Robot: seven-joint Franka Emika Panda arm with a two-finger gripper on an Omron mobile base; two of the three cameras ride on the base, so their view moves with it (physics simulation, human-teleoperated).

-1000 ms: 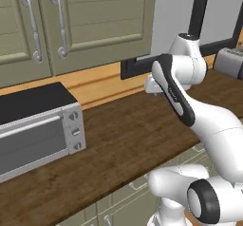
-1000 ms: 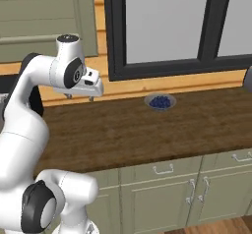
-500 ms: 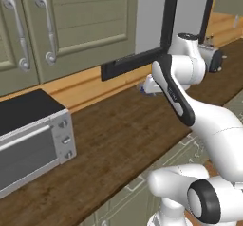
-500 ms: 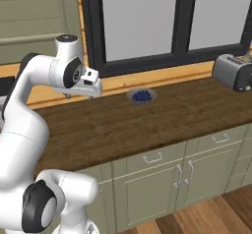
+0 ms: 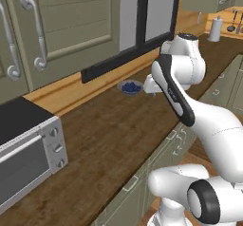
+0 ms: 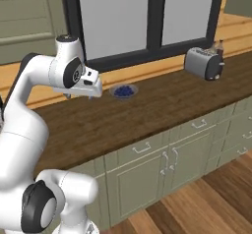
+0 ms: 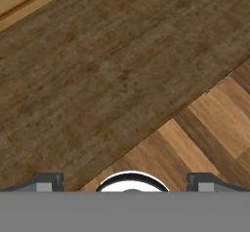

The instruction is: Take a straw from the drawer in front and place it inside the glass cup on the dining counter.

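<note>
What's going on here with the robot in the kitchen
The white arm is holding nothing. Its gripper is open and hangs over the dark wood worktop, near a small blue bowl by the window. A toaster stands further along the worktop, and a microwave sits at the other end. The straw job has not started yet.

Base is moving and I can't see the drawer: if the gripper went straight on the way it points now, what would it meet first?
Most likely the dark wood worktop. The open gripper points down at bare planks near the front edge, empty, with nothing between. The small blue bowl sits off to one side, outside that line. Depth is unclear.
</note>
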